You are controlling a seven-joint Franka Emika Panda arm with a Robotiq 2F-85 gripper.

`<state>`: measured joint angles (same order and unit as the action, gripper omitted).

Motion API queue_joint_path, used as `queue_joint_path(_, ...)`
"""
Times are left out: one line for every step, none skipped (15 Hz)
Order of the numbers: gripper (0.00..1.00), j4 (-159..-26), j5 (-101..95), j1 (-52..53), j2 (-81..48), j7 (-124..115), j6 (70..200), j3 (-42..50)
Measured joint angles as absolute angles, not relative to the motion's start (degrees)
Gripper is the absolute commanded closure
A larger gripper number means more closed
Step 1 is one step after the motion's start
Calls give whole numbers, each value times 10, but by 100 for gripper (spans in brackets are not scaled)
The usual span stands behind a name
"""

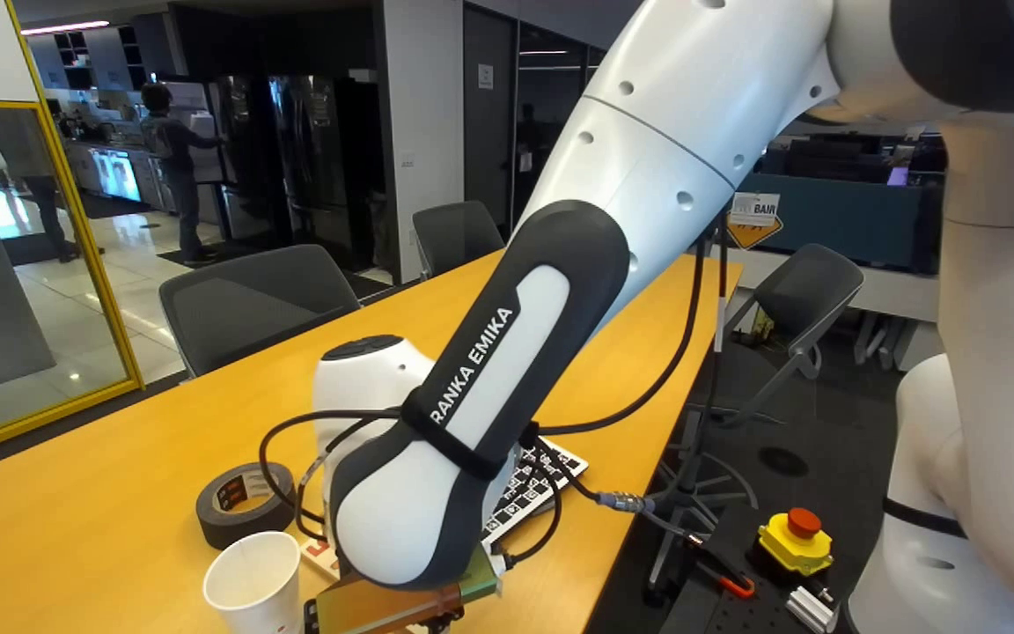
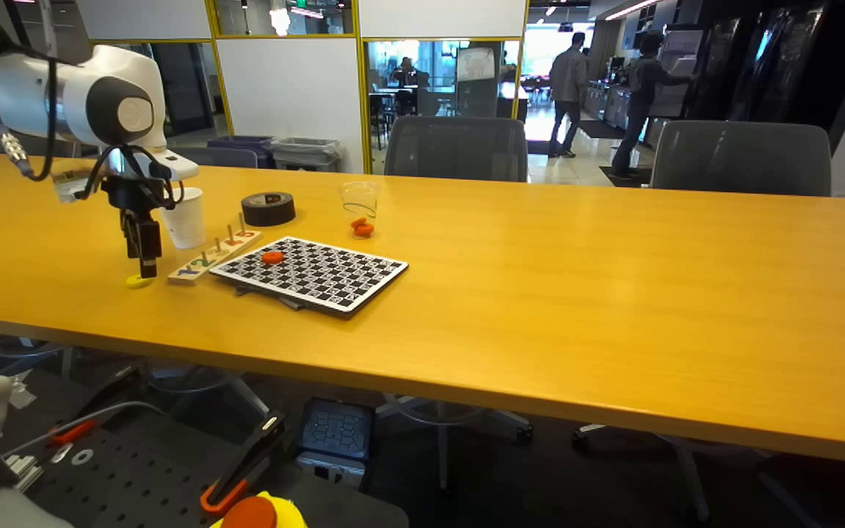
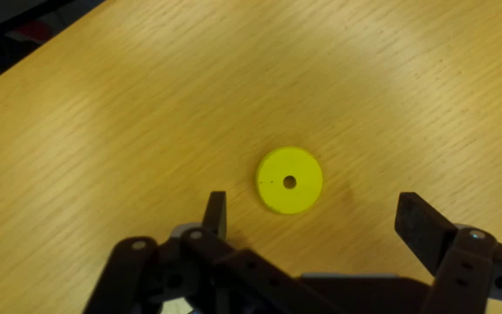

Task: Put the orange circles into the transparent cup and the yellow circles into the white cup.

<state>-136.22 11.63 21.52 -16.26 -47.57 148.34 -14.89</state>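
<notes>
A yellow circle [image 3: 289,197] with a centre hole lies flat on the table; it also shows in an exterior view [image 2: 136,281]. My gripper [image 3: 313,200] is open and empty above the table, its fingers on either side of the yellow circle, which lies nearer the left finger and slightly ahead of the tips. The fingers also show in an exterior view [image 2: 145,270]. The white cup [image 2: 186,220] stands behind the gripper and shows in both exterior views [image 1: 253,581]. The transparent cup [image 2: 359,196] holds orange circles [image 2: 362,230] at its bottom. Another orange circle [image 2: 272,257] lies on the checkerboard.
The checkerboard [image 2: 334,275] lies right of a wooden number peg board [image 2: 210,258]. A black tape roll [image 2: 268,211] sits behind them and shows in both exterior views [image 1: 230,528]. The table's edge [image 3: 37,50] crosses the wrist view's upper left corner.
</notes>
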Motion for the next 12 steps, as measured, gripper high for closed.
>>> queue_joint_path(0, -1362, 124, 212, -163, -464, 1483, -149)
queue_joint_path(0, -1362, 131, 210, -163, -452, 1482, -149)
queue_joint_path(0, -1363, 139, 208, -164, -442, 1478, -150)
queue_joint_path(0, -1363, 147, 207, -164, -432, 1475, -150)
queue_joint_path(0, -1363, 153, 207, -165, -424, 1472, -150)
queue_joint_path(0, -1364, 158, 207, -165, -418, 1470, -150)
queue_joint_path(0, -1364, 161, 207, -166, -413, 1468, -150)
queue_joint_path(0, -1365, 163, 207, -166, -410, 1467, -150)
queue_joint_path(0, -1366, 165, 207, -166, -407, 1467, -150)
queue_joint_path(0, -1366, 165, 207, -167, -404, 1467, -150)
queue_joint_path(0, -1367, 165, 207, -167, -403, 1467, -150)
queue_joint_path(0, -1367, 165, 207, -167, -401, 1467, -150)
